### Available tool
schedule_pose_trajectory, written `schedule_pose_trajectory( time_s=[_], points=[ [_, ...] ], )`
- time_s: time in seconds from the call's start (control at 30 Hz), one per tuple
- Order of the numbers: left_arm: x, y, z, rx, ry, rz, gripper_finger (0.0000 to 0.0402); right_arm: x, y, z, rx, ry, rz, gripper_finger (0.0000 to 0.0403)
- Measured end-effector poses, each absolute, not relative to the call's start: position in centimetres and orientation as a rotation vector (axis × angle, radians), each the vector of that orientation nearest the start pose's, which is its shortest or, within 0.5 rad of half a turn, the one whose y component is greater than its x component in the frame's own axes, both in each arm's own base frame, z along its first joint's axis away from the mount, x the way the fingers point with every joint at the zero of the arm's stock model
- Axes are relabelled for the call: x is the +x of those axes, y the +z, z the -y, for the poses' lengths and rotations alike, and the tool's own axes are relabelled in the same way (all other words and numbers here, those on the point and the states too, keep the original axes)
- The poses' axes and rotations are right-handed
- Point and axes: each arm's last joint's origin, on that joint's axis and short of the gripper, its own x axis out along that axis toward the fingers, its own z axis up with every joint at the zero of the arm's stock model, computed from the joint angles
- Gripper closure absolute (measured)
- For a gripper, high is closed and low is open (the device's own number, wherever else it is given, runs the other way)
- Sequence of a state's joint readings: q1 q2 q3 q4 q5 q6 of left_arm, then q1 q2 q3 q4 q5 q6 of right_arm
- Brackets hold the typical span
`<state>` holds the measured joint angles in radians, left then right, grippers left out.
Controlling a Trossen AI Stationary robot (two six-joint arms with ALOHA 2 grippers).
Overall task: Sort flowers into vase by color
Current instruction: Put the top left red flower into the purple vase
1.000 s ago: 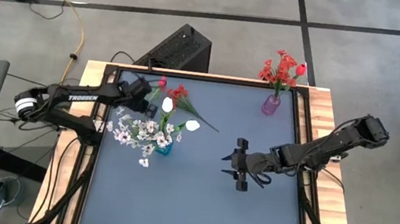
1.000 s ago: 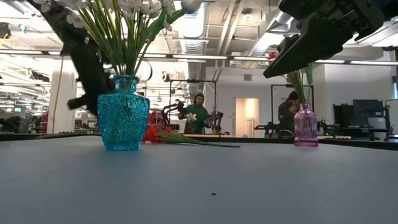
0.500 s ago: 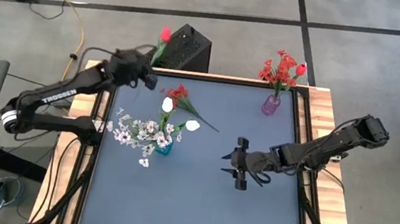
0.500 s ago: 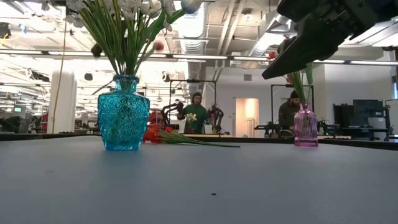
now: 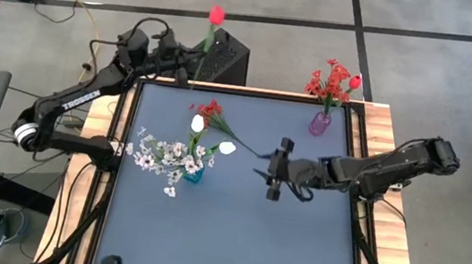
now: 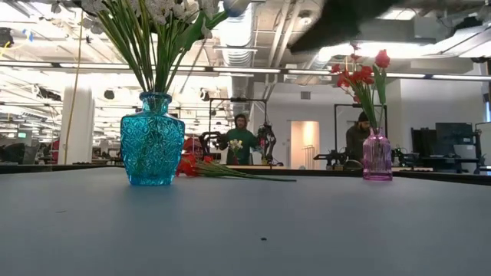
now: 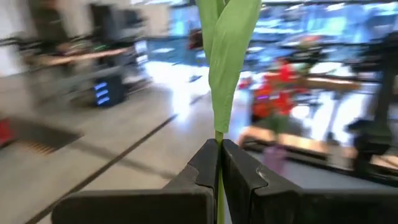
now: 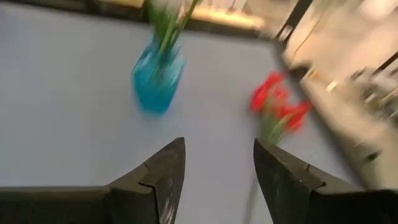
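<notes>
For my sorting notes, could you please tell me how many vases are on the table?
2. The blue vase stands on the table's left half, holding white flowers. The small purple vase stands at the far right corner, holding red flowers.

red tulip [image 5: 216, 14] upright; red spray [image 5: 211, 111] lying on table

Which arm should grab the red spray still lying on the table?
Right. The right gripper hangs open and empty close to the red spray lying behind the blue vase. The left gripper is shut on a red tulip.
</notes>
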<state>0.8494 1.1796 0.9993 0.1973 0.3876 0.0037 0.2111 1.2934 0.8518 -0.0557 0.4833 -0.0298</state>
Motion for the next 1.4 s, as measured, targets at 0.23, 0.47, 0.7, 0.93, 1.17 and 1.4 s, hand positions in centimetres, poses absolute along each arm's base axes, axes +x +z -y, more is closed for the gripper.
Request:
schedule_pose_trajectory(
  time_s=[0.23, 0.47, 0.7, 0.93, 1.17, 1.4],
  points=[
    [19.8, 36.9, -20.2, 0.104, 0.281, 0.175, 0.0401, 29.0, 35.2, -1.2, -0.381, -0.425, -0.275, 0.0186],
    [21.0, 37.1, -19.7, 0.164, 0.081, 0.244, 0.0401, 28.7, 41.8, 4.2, -0.371, -0.34, -0.048, 0.0186],
    [22.1, 37.5, -18.4, 0.223, 0.044, 0.295, 0.0401, 28.7, 43.1, 8.5, -0.294, -0.216, 0.095, 0.0186],
    [23.0, 37.5, -17.2, 0.22, 0.001, 0.304, 0.0401, 33.4, 40.2, 11.1, -0.254, -0.208, 0.047, 0.0186],
    [23.2, 37.2, -17.2, 0.184, -0.004, 0.274, 0.0401, 36.9, 39.7, 12.3, -0.227, -0.198, -0.026, 0.0186],
    [23.2, 37.1, -17.2, 0.182, -0.017, 0.265, 0.0401, 38.4, 39.8, 12.7, -0.202, -0.194, -0.049, 0.019]
  ],
)
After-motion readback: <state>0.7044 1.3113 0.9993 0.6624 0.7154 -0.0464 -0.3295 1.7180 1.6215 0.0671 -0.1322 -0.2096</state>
